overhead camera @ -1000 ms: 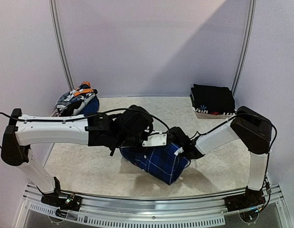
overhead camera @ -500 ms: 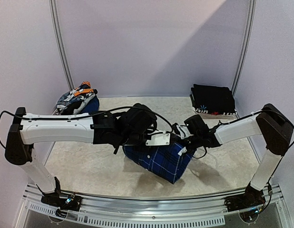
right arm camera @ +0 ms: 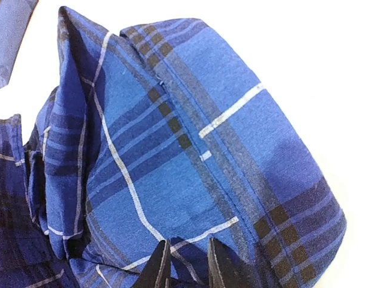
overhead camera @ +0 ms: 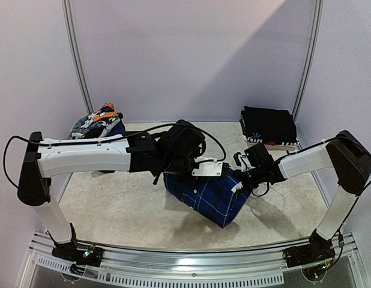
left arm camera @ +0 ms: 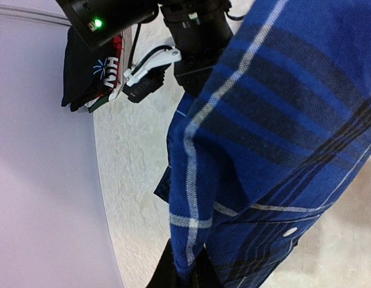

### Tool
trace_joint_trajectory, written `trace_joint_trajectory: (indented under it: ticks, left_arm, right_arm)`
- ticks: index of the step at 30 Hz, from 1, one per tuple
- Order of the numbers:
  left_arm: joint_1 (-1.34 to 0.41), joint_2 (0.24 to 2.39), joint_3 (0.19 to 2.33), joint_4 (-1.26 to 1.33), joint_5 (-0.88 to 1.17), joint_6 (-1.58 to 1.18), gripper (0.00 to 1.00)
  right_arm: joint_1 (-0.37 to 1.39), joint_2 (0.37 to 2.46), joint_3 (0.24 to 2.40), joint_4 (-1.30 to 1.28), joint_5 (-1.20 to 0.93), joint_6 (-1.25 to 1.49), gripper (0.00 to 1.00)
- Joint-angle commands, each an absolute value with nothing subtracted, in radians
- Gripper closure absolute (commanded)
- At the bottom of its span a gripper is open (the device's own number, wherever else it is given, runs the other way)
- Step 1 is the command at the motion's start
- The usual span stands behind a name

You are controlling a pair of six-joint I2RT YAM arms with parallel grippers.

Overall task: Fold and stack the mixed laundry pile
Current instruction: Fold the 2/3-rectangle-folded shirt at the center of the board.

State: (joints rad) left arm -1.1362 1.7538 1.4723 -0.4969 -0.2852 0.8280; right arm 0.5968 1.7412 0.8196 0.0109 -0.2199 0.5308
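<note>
Mid-worktop [overhead camera: 113, 204], the shirt [overhead camera: 206, 198] hangs bunched, its top corner lifted and its bottom corner resting on the surface. It sits between the two wrists.

The left claw [left arm camera: 184, 273] is clenched on a plaid fold at the shirt's top. The right claw [right arm camera: 185, 264] is at the shirt's right edge with its fingers slightly apart. I can't tell whether any cloth is pinched between them.

The rest of the pile [overhead camera: 95, 125] is at the back-left corner, well apart. A black stack [overhead camera: 268, 125] is already folded at the back right.

Risks:
- If the right claw has no hold, one pinch carries the whole shirt. It would then sag into a wad, and any fold would come out crooked.
- The left grip is on a thin fold near the edge, so a tug could pull it free.
- The wrists are close together, so a swing inward could knock them.
- The left arm's cable [overhead camera: 215, 141] loops over the shirt and might snag.
- The resting corner may drag and twist when the shirt is moved.

Writing: there are white letters [left arm camera: 110, 67] on the black stack's edge next to a small blue burst mark. They are partial, maybe starting with "H", and not readable. A small white label shows on the shirt near the right claw.
</note>
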Motion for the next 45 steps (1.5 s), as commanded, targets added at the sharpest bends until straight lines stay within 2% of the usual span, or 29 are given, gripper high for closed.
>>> trace_joint_trajectory:
  ticks: [1, 11, 25, 45]
  left_arm:
    - [-1.11, 1.799, 1.539, -0.519, -0.231, 0.874, 1.0]
    - [-1.106, 1.818, 1.564, -0.548, -0.217, 0.891, 1.0]
    - [-1.092, 1.839, 1.594, -0.564, -0.18, 0.924, 1.0]
    - [-1.088, 1.86, 1.627, -0.599, -0.184, 0.931, 1.0]
  right_arm:
    - [0.551, 1.673, 0.788, 0.063, -0.275, 0.526, 0.78]
    - [0.453, 1.675, 0.816, 0.127, -0.287, 0.542, 0.75]
    - [0.451, 1.849, 0.911, 0.15, -0.273, 0.508, 0.78]
    - [0.412, 1.885, 0.933, 0.147, -0.287, 0.486, 0.74]
